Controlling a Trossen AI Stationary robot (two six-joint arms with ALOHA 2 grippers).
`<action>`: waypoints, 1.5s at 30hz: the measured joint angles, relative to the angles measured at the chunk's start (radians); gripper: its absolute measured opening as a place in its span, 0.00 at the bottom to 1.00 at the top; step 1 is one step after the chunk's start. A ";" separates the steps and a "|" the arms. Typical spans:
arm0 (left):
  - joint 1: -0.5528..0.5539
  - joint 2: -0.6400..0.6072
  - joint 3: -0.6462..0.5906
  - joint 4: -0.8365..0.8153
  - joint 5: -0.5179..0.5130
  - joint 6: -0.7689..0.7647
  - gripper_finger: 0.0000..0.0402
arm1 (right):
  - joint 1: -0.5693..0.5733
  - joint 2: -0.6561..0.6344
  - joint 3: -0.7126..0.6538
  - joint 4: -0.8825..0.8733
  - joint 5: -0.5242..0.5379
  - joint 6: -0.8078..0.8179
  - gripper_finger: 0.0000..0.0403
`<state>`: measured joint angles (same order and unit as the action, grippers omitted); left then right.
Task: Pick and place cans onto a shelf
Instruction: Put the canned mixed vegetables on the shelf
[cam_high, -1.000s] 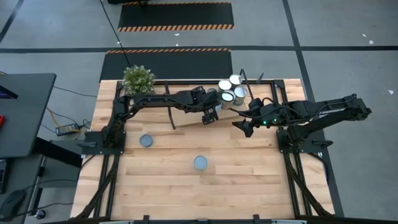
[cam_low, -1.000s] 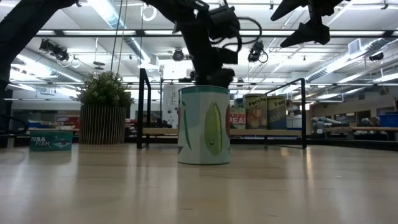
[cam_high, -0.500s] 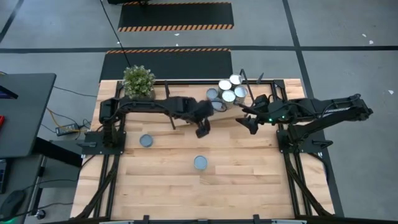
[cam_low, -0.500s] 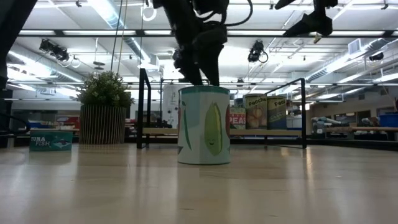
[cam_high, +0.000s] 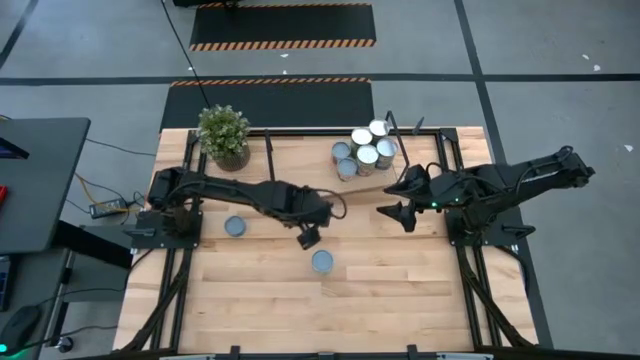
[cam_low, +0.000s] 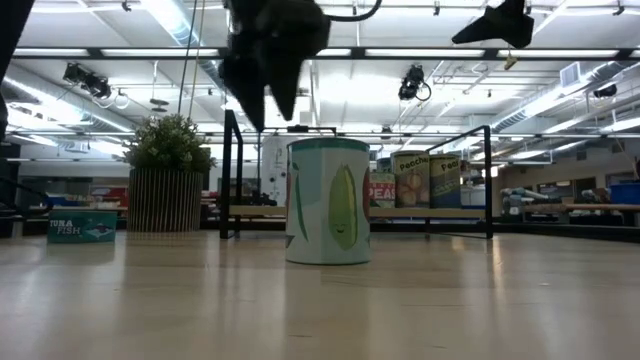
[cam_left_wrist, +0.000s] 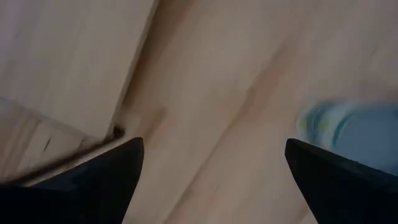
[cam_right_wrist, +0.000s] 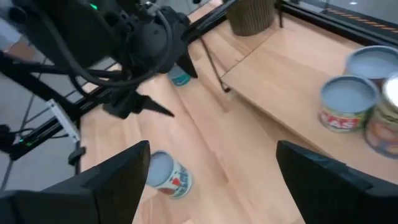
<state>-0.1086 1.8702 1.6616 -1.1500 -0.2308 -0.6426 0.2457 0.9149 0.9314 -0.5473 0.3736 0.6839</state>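
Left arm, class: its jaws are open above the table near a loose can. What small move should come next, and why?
Probably lower the left gripper onto the can just beyond it, then close. Its jaws are open and empty, that can stands alone on the table, and six cans already sit on the shelf.

Grey floor, hazard-striped mats, bright ceiling lights

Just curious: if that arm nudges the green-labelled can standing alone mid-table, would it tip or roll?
The can stands upright on a flat base, so it would probably slide. Being taller than wide, a high push might tip it; then it would likely roll.
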 joint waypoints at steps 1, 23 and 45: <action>-0.013 0.000 0.000 -0.027 0.008 0.003 0.99 | 0.007 0.002 0.000 0.002 0.000 -0.003 0.88; -0.336 0.014 -0.001 -0.041 0.003 -0.070 0.78 | 0.041 0.050 0.000 0.083 -0.001 -0.002 0.88; -0.452 -0.032 0.000 -0.094 -0.195 -0.157 0.45 | 0.120 0.329 0.000 0.300 -0.222 -0.078 0.88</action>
<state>-0.5606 1.8378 1.6611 -1.2439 -0.4260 -0.8000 0.3653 1.2441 0.9318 -0.2474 0.1516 0.6062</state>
